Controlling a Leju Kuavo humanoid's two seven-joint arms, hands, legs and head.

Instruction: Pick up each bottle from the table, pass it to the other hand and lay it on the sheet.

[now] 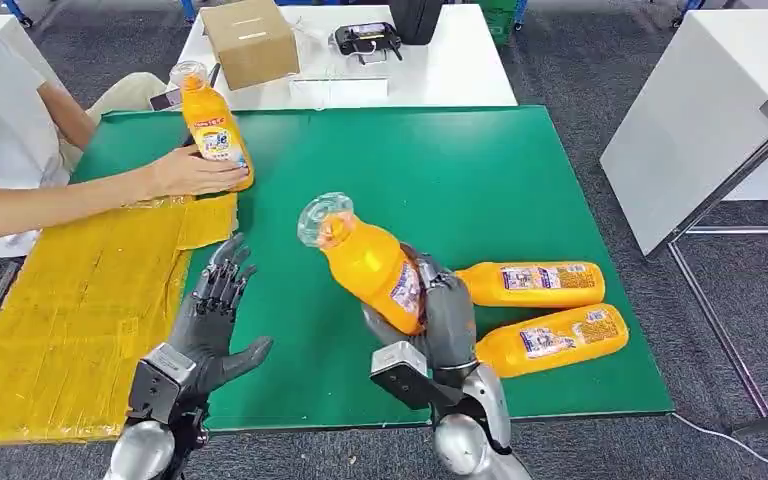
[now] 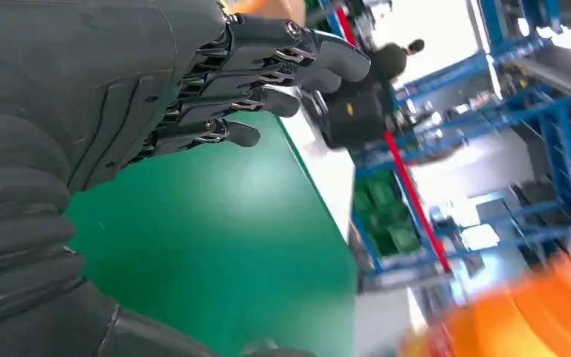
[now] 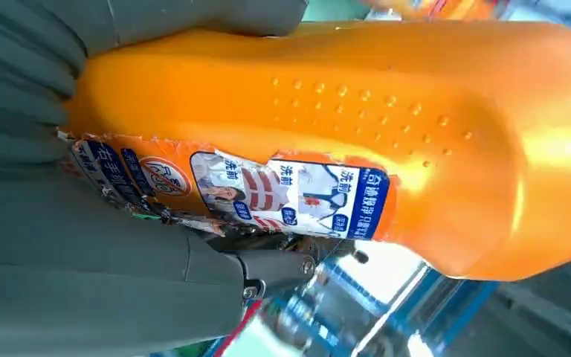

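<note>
My right hand (image 1: 438, 315) grips an orange bottle (image 1: 365, 262) by its lower body and holds it tilted above the green mat (image 1: 520, 180), clear cap toward the far left. The same bottle (image 3: 357, 141) shows its torn label up close beside my right hand (image 3: 82, 282). My left hand (image 1: 215, 305) hovers open over the mat's left part, fingers spread, a short way left of the bottle; its fingers (image 2: 268, 67) are apart. Two more orange bottles (image 1: 532, 284) (image 1: 552, 339) lie on the mat at the right. The yellow sheet (image 1: 70, 310) lies at the left.
A person at the left rests a hand (image 1: 190, 172) on another orange bottle (image 1: 215, 125) standing near the sheet's far corner. Behind the mat a white table (image 1: 440, 70) carries a cardboard box (image 1: 251, 40) and a black device (image 1: 365, 40). A white table (image 1: 700, 120) stands to the right.
</note>
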